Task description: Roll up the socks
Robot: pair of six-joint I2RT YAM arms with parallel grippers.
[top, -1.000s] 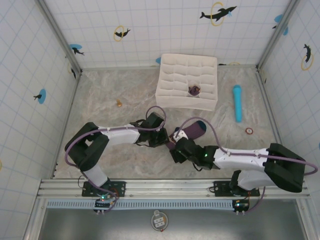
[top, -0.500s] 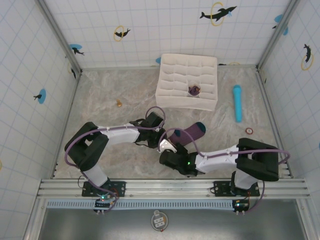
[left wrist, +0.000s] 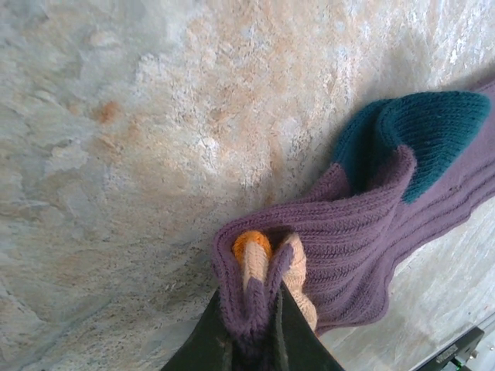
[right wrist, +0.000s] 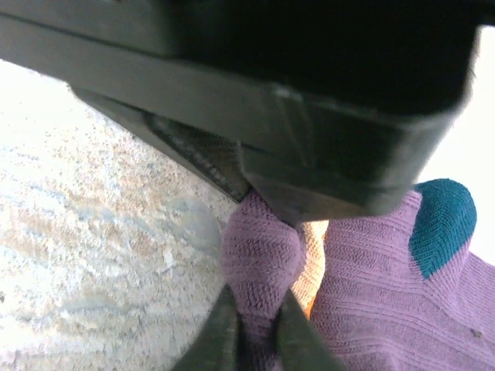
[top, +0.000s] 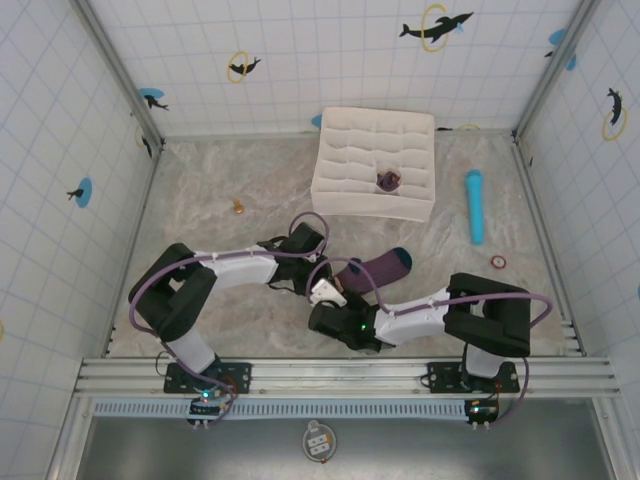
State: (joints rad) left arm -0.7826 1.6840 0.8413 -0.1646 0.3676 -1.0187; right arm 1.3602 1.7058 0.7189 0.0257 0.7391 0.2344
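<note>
The purple ribbed socks (top: 378,268) lie together on the marble floor in front of the arms, teal toe (top: 400,257) at the right end. In the left wrist view my left gripper (left wrist: 251,328) is shut on a bunched fold of the socks (left wrist: 363,239), where an orange toe (left wrist: 251,243) and tan fabric poke out. My right gripper (right wrist: 259,336) is pinched shut on a purple fold of the socks (right wrist: 263,263) at the same end, right beneath the left gripper's dark body. From above, the left gripper (top: 330,277) and the right gripper (top: 338,296) meet at the socks' left end.
A white divided organiser box (top: 340,190) stands at the back centre with a small purple bundle (top: 388,181) in one cell. A light blue cylinder (top: 474,206) and a small red ring (top: 498,262) lie to the right. A small orange object (top: 239,207) sits at the left.
My right arm swung left and toward the near edge, brought its gripper to the socks' left end and shut on the fabric. The left arm barely moved.
</note>
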